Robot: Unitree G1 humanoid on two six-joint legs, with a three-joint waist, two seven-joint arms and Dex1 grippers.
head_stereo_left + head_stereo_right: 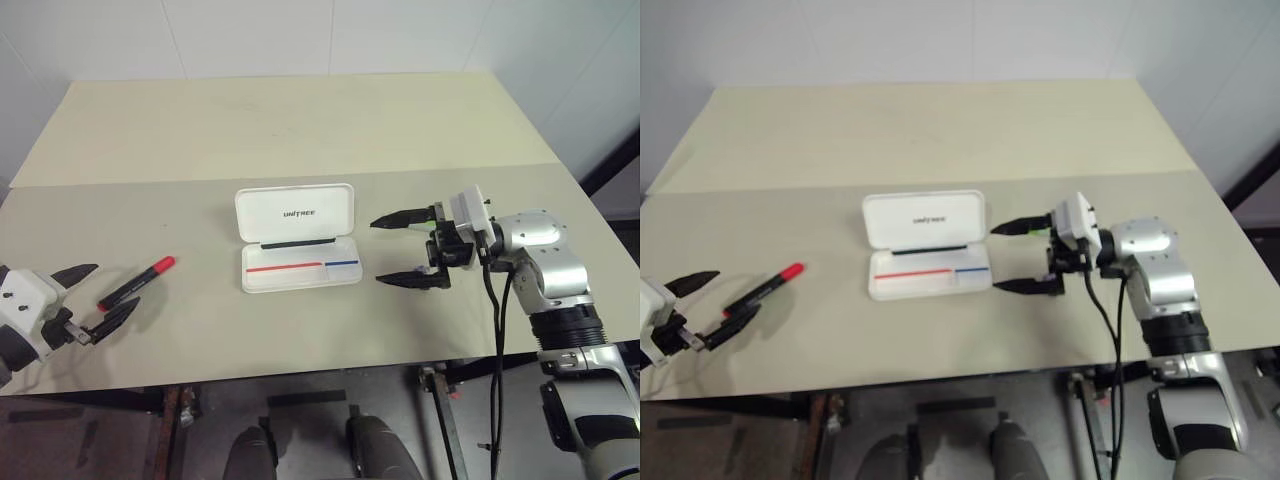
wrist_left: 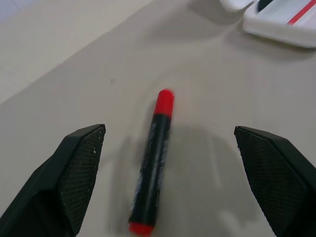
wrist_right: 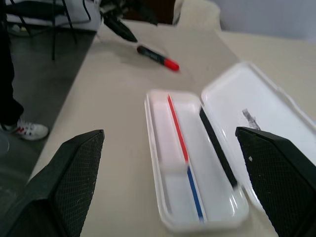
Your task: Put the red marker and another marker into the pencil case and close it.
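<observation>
beige table (image 1: 300,130), open pencil case (image 1: 298,240), red marker (image 1: 137,283)

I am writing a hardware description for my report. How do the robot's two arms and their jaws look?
The right arm has rounded silver-grey shells with black joints and a black cable hanging along it. Both the right gripper and the left gripper have white bodies and two tapering black jaws each, finely textured inside.
</observation>
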